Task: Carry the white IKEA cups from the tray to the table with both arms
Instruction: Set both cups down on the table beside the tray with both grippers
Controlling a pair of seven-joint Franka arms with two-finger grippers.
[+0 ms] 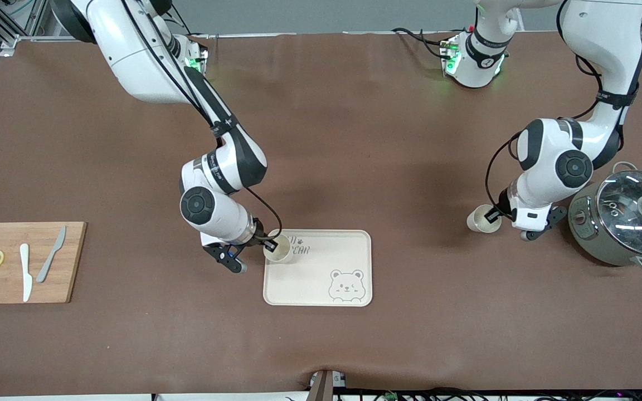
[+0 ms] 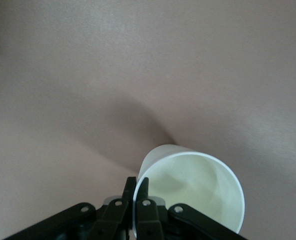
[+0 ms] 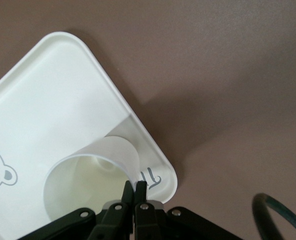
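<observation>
One white cup [image 1: 279, 249] stands upright in the corner of the bear-printed tray [image 1: 321, 281] that is toward the robots and the right arm's end. My right gripper [image 1: 270, 245] is shut on its rim. In the right wrist view my right gripper [image 3: 135, 187] pinches the wall of that cup [image 3: 87, 172] over the tray [image 3: 47, 100]. The second white cup [image 1: 481, 221] is upright at table level beside the pot. My left gripper [image 1: 491, 216] is shut on its rim. The left wrist view shows my left gripper [image 2: 136, 187] pinching this cup [image 2: 193, 185] over bare brown table.
A grey-green pot with a glass lid [image 1: 627, 217] stands close to the left arm's wrist. A wooden cutting board [image 1: 20, 262] with lemon slices and two knives lies at the right arm's end. A dark cable [image 3: 278, 220] shows in the right wrist view.
</observation>
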